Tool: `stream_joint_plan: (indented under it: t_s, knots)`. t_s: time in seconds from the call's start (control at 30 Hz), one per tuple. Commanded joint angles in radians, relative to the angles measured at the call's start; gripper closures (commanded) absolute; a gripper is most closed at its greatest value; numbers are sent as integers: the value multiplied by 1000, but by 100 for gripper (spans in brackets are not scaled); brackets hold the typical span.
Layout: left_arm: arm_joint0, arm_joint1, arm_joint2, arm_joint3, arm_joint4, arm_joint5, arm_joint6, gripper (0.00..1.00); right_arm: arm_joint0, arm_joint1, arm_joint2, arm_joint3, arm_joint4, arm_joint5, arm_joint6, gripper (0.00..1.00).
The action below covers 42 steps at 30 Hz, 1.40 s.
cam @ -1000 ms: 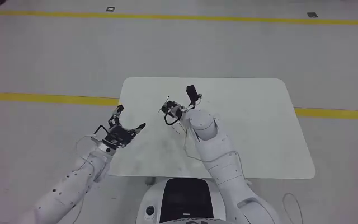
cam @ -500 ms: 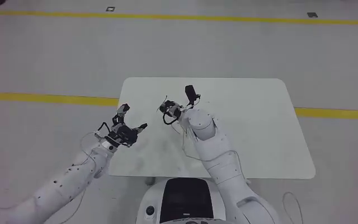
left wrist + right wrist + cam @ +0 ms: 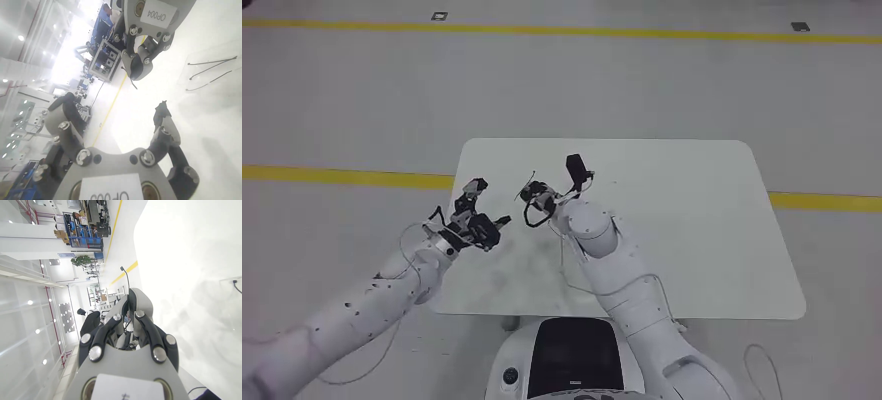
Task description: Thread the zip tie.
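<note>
Above the table (image 3: 692, 230): right gripper (image 3: 130, 294) squeezed tight on the zip tie (image 3: 128, 280), left gripper (image 3: 113, 103) spread wide open.

Glossy white rounded arms (image 3: 627, 270) trail thin cables (image 3: 564, 262); the grey metal left gripper (image 3: 113, 103) and right gripper (image 3: 129, 293) show black pads (image 3: 71, 110), silver screws (image 3: 83, 156), white labels (image 3: 110, 186).

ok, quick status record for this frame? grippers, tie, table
left gripper: open, empty, facing the right gripper, not touching it
right gripper: shut on zip tie
zip tie: thin, black, sticks out past the fingertips; no loop formed
spare ties: three, lying on the table
table: white
</note>
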Motion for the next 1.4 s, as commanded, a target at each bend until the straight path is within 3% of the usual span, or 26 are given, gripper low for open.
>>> stream_joint_plan:
  t_s: [0.0, 0.6, 0.83, 1.03, 1.37]
  knots:
    - [0, 0, 0, 1, 0, 0, 1, 0, 1, 0, 0, 0, -1, 0, -1, 100]
    - [-22, -15, 30, 3, 0, 0, -18, 0, 1, 6, -50, 6, 19, -10, -42, 100]
    - [-28, -19, 35, 11, 0, 0, -31, 0, -28, 13, -69, -26, 13, -18, -78, 100]
    - [-45, -21, 61, 18, 0, 0, -41, 51, -44, 18, -84, -49, 10, -8, -98, 100]
    - [-63, -26, 90, 23, 0, -7, -53, 67, -51, 22, -108, -54, 22, -2, -127, 100]
